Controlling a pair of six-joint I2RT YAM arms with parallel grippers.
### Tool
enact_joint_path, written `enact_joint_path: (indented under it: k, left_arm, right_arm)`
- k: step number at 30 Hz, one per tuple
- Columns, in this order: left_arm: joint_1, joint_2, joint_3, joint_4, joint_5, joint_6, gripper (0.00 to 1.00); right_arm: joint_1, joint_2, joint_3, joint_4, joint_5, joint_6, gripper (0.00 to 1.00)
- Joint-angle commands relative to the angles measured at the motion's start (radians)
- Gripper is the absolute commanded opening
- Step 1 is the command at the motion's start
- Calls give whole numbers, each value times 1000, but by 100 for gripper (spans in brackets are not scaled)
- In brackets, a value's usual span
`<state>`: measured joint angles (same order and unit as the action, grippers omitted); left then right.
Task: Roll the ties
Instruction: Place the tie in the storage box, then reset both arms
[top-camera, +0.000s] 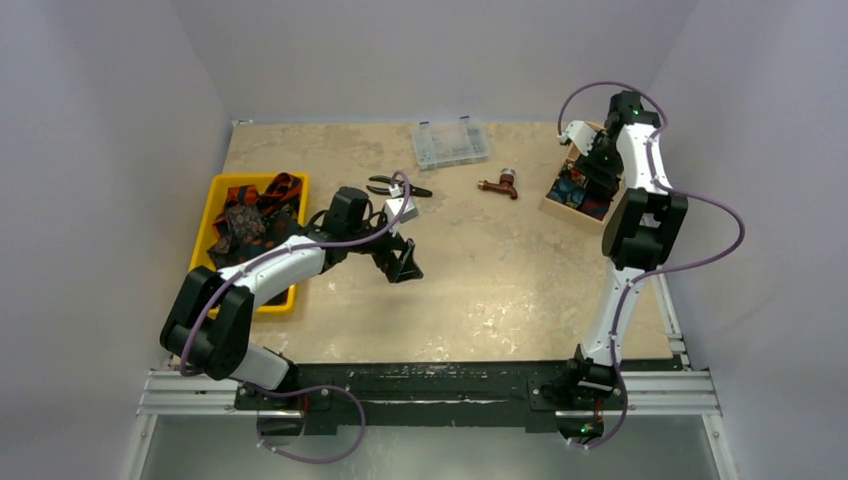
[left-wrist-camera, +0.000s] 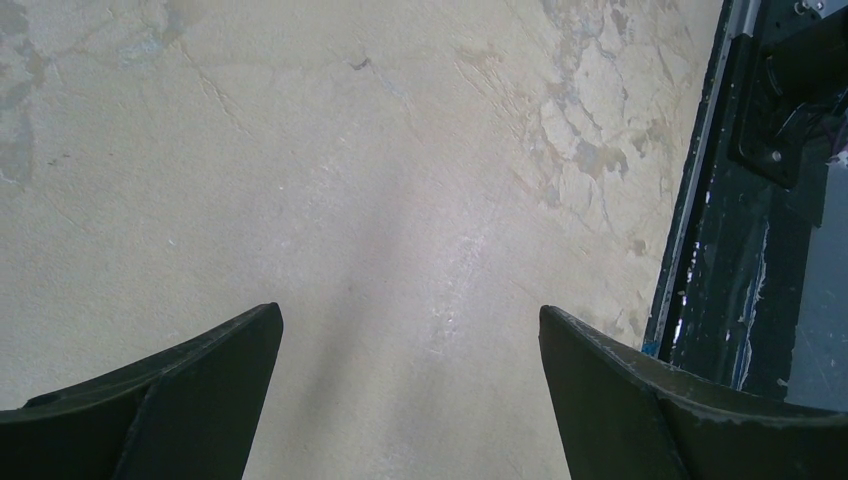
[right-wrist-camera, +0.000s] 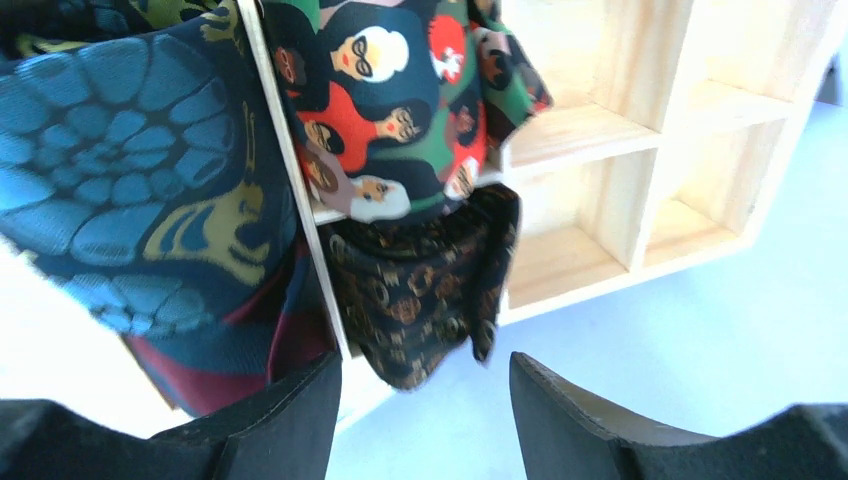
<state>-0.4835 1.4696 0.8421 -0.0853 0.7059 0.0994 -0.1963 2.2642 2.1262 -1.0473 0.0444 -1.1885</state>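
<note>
Several dark patterned ties (top-camera: 252, 216) lie heaped in a yellow bin (top-camera: 222, 190) at the left. My left gripper (top-camera: 400, 264) is open and empty, low over bare table right of the bin; the left wrist view shows its fingers (left-wrist-camera: 180, 400) spread wide over the tabletop. My right gripper (top-camera: 597, 160) is open and empty over a wooden compartment box (top-camera: 556, 205) at the back right. In the right wrist view a black tie with brown spots (right-wrist-camera: 420, 290), a tie with faces (right-wrist-camera: 400, 110) and a blue tie (right-wrist-camera: 130, 170) sit in the box (right-wrist-camera: 610, 130), just beyond my gripper (right-wrist-camera: 425, 365).
Black-handled pliers (top-camera: 395, 186) lie behind my left gripper. A clear plastic case (top-camera: 450, 143) stands at the back centre. A small brown and silver tool (top-camera: 500, 184) lies left of the wooden box. The dark rail (left-wrist-camera: 740, 240) runs along the table's near edge.
</note>
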Motion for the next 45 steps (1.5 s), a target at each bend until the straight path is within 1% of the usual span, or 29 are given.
enact_joint_path:
  k: [1, 4, 8, 9, 12, 13, 16, 19, 22, 25, 28, 31, 33, 39, 42, 45]
  left_arm:
    - [11, -3, 47, 10, -4, 26, 100]
    - [14, -7, 53, 9, -23, 14, 100]
    - [35, -13, 87, -14, -63, -42, 100]
    - [46, -13, 102, -29, -61, -50, 100]
    - [81, -14, 175, -111, -49, -39, 100]
    - [95, -16, 201, -137, -42, -36, 100]
    - [148, -40, 272, -215, -43, -24, 100]
    - [212, -82, 317, -269, -79, -9, 100]
    - [255, -107, 418, -422, -190, 61, 100]
    - [307, -118, 513, -554, -315, 93, 100]
    - [353, -125, 555, -646, -401, 105, 100]
    - [374, -124, 565, -742, -459, 63, 100]
    - [385, -137, 532, -784, -461, 33, 100]
    - [407, -228, 325, -759, -494, -31, 100]
    - [414, -266, 275, -758, -488, -41, 100]
    - [414, -275, 267, -756, -484, -60, 100]
  right_arm:
    - [1, -118, 87, -44, -41, 25, 61]
    - [0, -159, 102, -43, -75, 35, 63]
    - [-3, -233, 116, -13, -119, 90, 70]
    - [-4, -252, 117, 3, -127, 115, 74]
    - [-6, -325, 103, 64, -155, 214, 96]
    - [-5, -353, 95, 82, -169, 258, 98]
    - [-13, -434, 59, 116, -236, 410, 98]
    - [-13, -547, -68, 216, -302, 582, 98]
    - [-14, -666, -245, 343, -378, 759, 98]
    - [-13, -744, -390, 403, -528, 868, 98]
    - [-12, -768, -508, 406, -662, 881, 98]
    - [-11, -751, -602, 365, -703, 870, 98]
    - [-11, -763, -689, 356, -691, 840, 98]
    - [-6, -909, -1008, 433, -619, 760, 98]
    - [-3, -952, -1052, 431, -592, 727, 98]
    - [-2, -957, -1052, 405, -576, 702, 98]
